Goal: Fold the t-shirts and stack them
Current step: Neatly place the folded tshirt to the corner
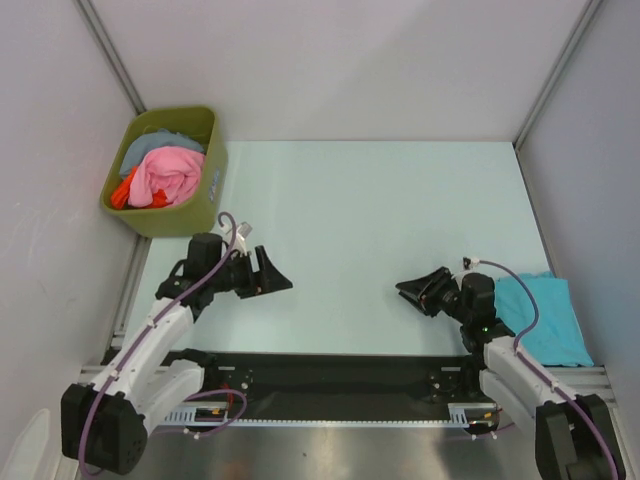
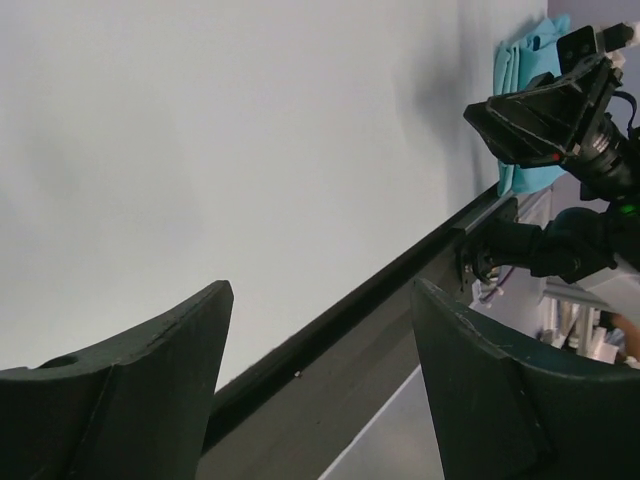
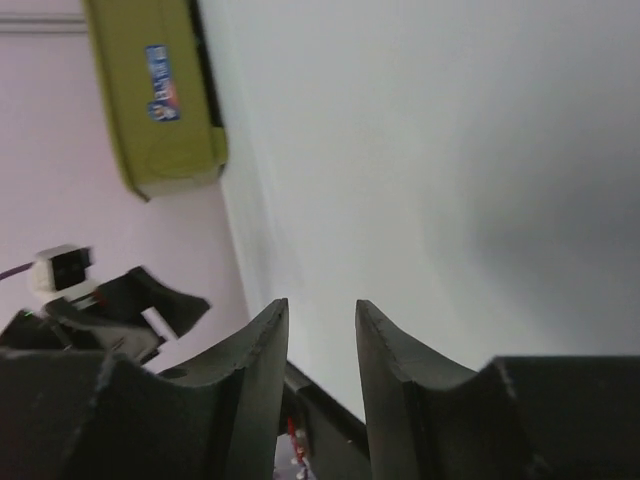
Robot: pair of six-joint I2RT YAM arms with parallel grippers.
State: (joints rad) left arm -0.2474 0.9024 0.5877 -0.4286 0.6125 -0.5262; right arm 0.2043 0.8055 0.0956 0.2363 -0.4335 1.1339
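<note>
1. There it is: the turquoise t-shirt (image 1: pixel 545 318) lies folded into a flat, roughly rectangular pad at the far right edge of the tabletop (image 1: pixel 360 200), right beside the right arm's wrist.
2. The left wrist view catches the same shirt in its top right corner, a strip of teal behind the other arm.
3. Nothing touches that shirt; both pincers stand clear of it over bare surface.
4. The right pincer (image 1: pixel 410 297) is nearest, just left of the shirt, pointing towards the middle of the tabletop.
5. Its own camera shows the two dark fingers (image 3: pixel 255 380) parted by only a narrow gap, pale surface showing between them, nothing gripped.
6. Over to the left pincer (image 1: pixel 278 270): it sits well apart from the shirt, on the left half of the tabletop, and faces the right one across the open middle.
7. Its jaws stand wide apart and hold nothing; the wrist view shows only tabletop and the black strip (image 1: pixel 330 370) along the near edge between them.
8. Further out, the olive-green bin (image 1: pixel 190 215) stands at the far left corner, just beyond the left arm.
9. Inside it a pink cloth (image 1: pixel 165 175) is heaped on top, with an orange cloth (image 1: pixel 122 192) at its near left and a blue-grey cloth (image 1: pixel 165 140) behind.
10. A small label shows on the bin's side wall in the right wrist view.
</note>
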